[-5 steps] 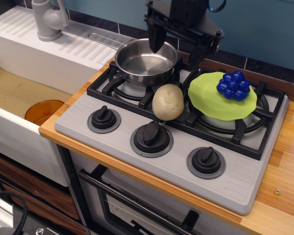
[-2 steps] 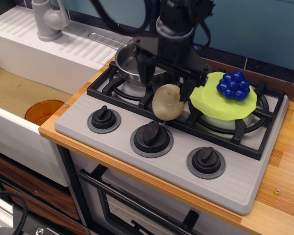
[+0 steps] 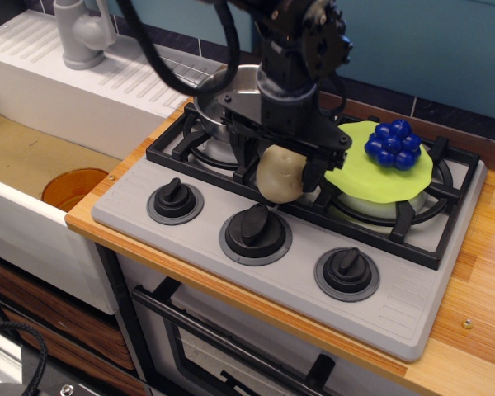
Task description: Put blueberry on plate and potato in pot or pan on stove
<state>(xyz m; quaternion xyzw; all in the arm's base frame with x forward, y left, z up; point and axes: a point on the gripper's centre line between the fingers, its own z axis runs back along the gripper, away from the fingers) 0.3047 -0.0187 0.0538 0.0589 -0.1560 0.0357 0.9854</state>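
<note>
The beige potato [image 3: 280,181] lies on the grate at the middle of the stove [image 3: 396,301]. My gripper [image 3: 278,171] has come down over it and is open, one finger on each side of the potato. The lower half of the potato shows below the fingers. Behind the arm, the steel pot [image 3: 217,111] sits on the back left burner, mostly hidden. The lime-green plate [image 3: 355,175] rests on the right burner. The blueberry [image 3: 393,143] sits on the plate's far side.
Three black knobs [image 3: 255,228] line the stove's front panel. A white sink unit with a grey tap [image 3: 82,33] stands to the left, with an orange bowl [image 3: 73,188] in the basin. Wooden counter [image 3: 487,272] lies to the right.
The gripper has moved forward from above the pot and come down over the potato, its fingers now lower on both sides. Potato, plate and blueberry have stayed in place.
</note>
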